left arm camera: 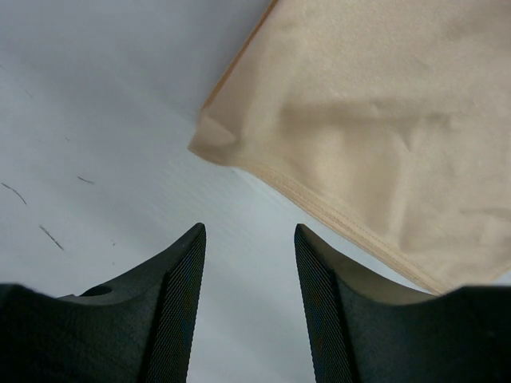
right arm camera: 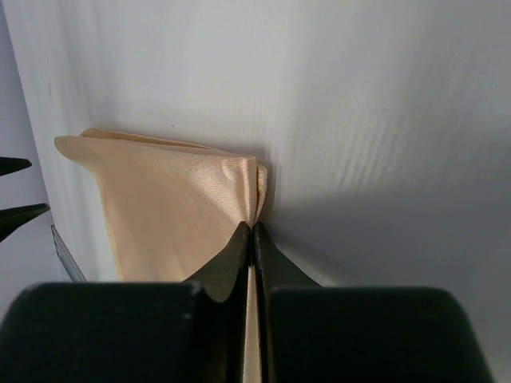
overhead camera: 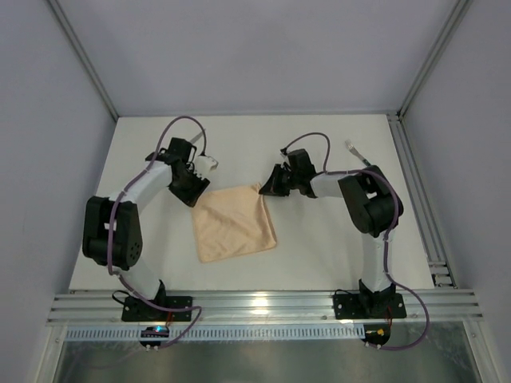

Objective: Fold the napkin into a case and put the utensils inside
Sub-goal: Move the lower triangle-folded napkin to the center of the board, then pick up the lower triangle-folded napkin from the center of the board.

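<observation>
The peach-orange napkin [overhead camera: 235,223] lies on the white table, folded into a rough square of stacked layers. Its layered edge shows in the left wrist view [left arm camera: 383,120]. My right gripper [overhead camera: 263,189] is shut on the napkin's far right corner, and the cloth [right arm camera: 176,207] is pinched between the closed tips [right arm camera: 253,227]. My left gripper [overhead camera: 198,198] hovers at the far left corner, open [left arm camera: 249,231], with only bare table between its fingers and the corner just ahead. The utensils are partly in view, one behind the left gripper and one at the far right by the right arm. No narrow case shows.
The utensil at the far right lies behind the right arm; I cannot tell which kind it is. Grey walls enclose the table on three sides. An aluminium rail [overhead camera: 255,303] runs along the near edge by the arm bases.
</observation>
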You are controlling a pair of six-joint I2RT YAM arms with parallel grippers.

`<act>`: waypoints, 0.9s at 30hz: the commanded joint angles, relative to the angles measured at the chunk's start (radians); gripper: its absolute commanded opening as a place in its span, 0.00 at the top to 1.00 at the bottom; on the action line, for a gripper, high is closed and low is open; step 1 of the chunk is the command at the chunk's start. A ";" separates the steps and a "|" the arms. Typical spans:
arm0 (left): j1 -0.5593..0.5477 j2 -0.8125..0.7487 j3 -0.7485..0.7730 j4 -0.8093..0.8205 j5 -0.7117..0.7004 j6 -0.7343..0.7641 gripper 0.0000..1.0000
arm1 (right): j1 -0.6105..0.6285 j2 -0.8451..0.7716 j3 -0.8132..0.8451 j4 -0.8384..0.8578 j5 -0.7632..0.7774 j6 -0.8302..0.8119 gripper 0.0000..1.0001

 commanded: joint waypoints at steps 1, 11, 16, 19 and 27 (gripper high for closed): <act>-0.041 -0.151 -0.027 -0.035 0.116 -0.002 0.49 | -0.025 -0.101 -0.102 0.054 0.057 0.039 0.96; -0.378 -0.441 -0.305 -0.062 0.089 0.174 0.41 | -0.077 -0.210 -0.300 0.067 0.021 -0.016 0.96; -0.414 -0.577 -0.491 0.024 0.101 0.336 0.31 | -0.083 -0.231 -0.289 0.025 0.008 -0.062 0.94; -0.446 -0.622 -0.567 0.068 0.112 0.384 0.27 | -0.085 -0.236 -0.271 -0.016 0.019 -0.090 0.90; -0.492 -0.579 -0.698 0.223 0.084 0.406 0.26 | -0.085 -0.285 -0.248 -0.118 0.042 -0.160 0.59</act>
